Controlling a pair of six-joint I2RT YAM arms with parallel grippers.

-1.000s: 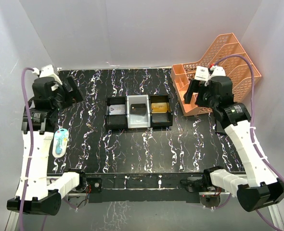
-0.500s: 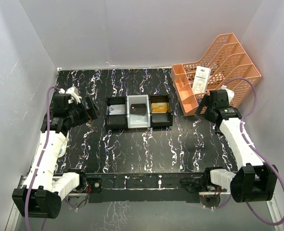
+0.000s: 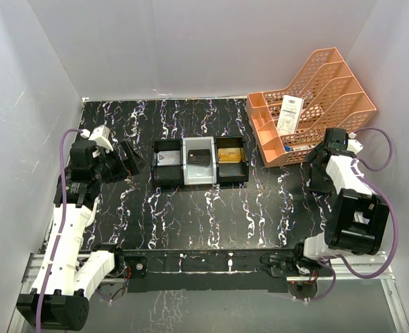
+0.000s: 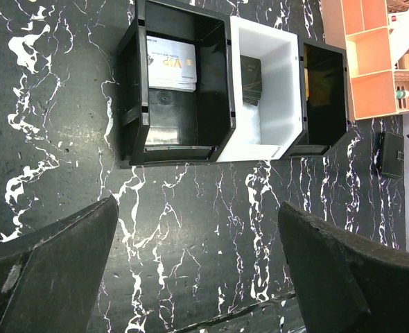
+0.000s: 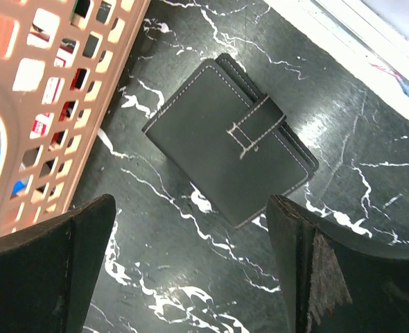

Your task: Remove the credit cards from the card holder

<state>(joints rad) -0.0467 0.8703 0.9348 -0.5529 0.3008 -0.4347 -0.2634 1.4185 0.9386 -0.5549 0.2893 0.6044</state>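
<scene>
From above, your left pincer [image 3: 129, 158] hung wide open with nothing in it. The row of three bins [image 3: 199, 177] sat just beyond its tips on the bench [image 3: 211, 208]. Your right pincer [image 3: 317, 173] pointed down close in front of the orange rack [image 3: 333, 66]; you could not tell its opening from there.

Through the left wrist camera, the left pincer [image 4: 197, 208] gaped empty. The bins [image 4: 132, 90] ahead of it held cards [image 4: 171, 64]. The card holder [image 4: 390, 154] lay far off to its right.

Through the right wrist camera, your right pincer [image 5: 190, 205] stood wide open, gripping nothing. The card holder [image 5: 211, 139] lay shut and strapped on the bench [image 5: 190, 277], just ahead between its fingers [image 5: 66, 263], with the rack [image 5: 45, 104] to its left.
</scene>
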